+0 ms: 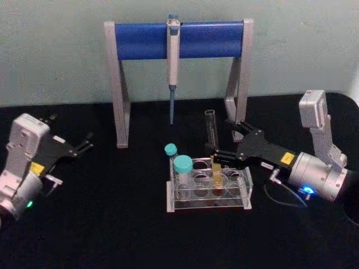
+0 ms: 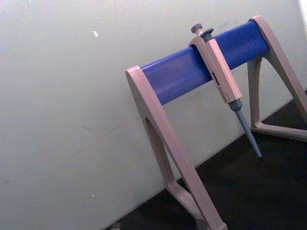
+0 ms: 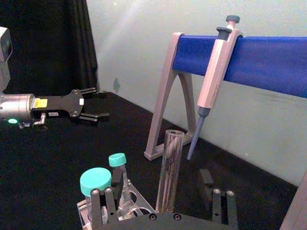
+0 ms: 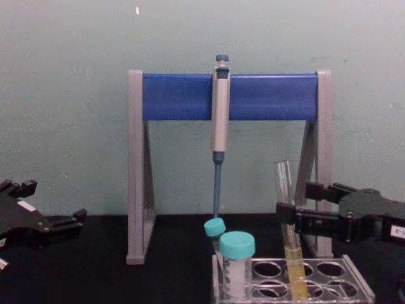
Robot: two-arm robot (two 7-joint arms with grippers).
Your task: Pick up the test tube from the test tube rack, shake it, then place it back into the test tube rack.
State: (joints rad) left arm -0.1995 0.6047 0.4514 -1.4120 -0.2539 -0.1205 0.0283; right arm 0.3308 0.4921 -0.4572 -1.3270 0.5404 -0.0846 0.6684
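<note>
Right gripper (image 1: 224,141) is straddling the upright test tube (image 1: 212,137) with fingers spread and not yet pinching, tube seated in the rack (image 1: 208,190); left gripper (image 1: 84,143) is idling open, well apart.

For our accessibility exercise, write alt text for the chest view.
The right gripper brackets the test tube, still standing in the test tube rack. Behind, a pipette hangs on a blue-barred stand; the left gripper waits apart.

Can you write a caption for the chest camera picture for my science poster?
Right end effector open around the test tube standing in the test tube rack.
</note>
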